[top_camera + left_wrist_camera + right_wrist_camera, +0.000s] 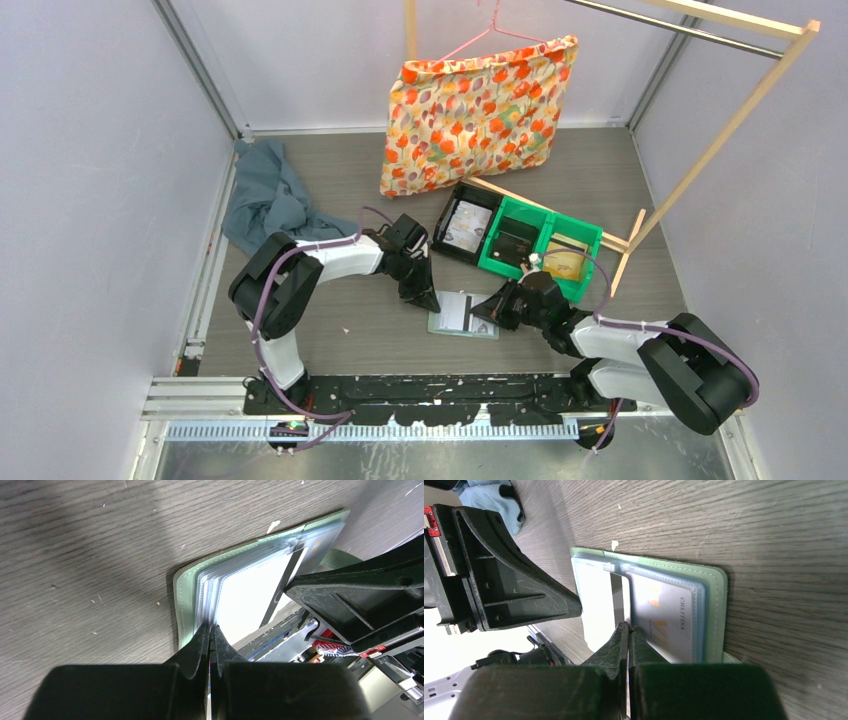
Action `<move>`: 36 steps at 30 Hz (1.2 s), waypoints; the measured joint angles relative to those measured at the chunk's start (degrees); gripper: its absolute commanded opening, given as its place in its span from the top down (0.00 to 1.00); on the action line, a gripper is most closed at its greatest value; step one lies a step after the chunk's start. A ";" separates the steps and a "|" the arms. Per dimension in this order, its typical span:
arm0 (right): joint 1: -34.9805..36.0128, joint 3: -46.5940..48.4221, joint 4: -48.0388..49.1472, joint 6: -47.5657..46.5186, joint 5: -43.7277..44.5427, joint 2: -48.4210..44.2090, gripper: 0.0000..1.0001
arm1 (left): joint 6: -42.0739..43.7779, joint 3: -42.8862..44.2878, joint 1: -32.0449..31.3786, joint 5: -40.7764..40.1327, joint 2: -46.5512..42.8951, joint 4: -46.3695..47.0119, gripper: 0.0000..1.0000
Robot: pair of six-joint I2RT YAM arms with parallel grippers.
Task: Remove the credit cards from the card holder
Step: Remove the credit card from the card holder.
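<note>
**Both grippers down on the open holder, fingers closed**

The holder (462,313) lies open and flat on the table (350,340), clear sleeves up, with the bins (560,215) just beyond it. My left gripper (210,630) has its tips pressed together at the holder's left edge, against the fanned sleeve edges. My right gripper (628,627) is likewise closed at the holder's fold, beside a printed card (666,620). I cannot tell whether either one has nipped a sleeve. I judge the cards light, stiff and slick, and the sleeves soft and clingy. The holder is light enough to lift or skate if I pull. I'd pin the holder's cover with one gripper and pinch a card by whatever edge shows at its pocket mouth.
</note>
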 measured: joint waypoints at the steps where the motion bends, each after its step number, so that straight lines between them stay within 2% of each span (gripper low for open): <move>1: -0.28 -0.20 0.42 -0.04 -0.37 0.00 0.99 | 0.00 0.00 0.00 0.00 0.00 0.02 1.00; 25: -1.77 -3.13 0.33 -2.01 -3.91 -7.06 0.99 | 0.79 -1.95 2.97 -1.44 -0.61 0.15 0.99; 36: -2.43 -3.93 -3.52 -1.97 -4.26 -15.91 0.99 | 1.99 -2.05 3.50 -2.49 -1.20 -0.59 0.99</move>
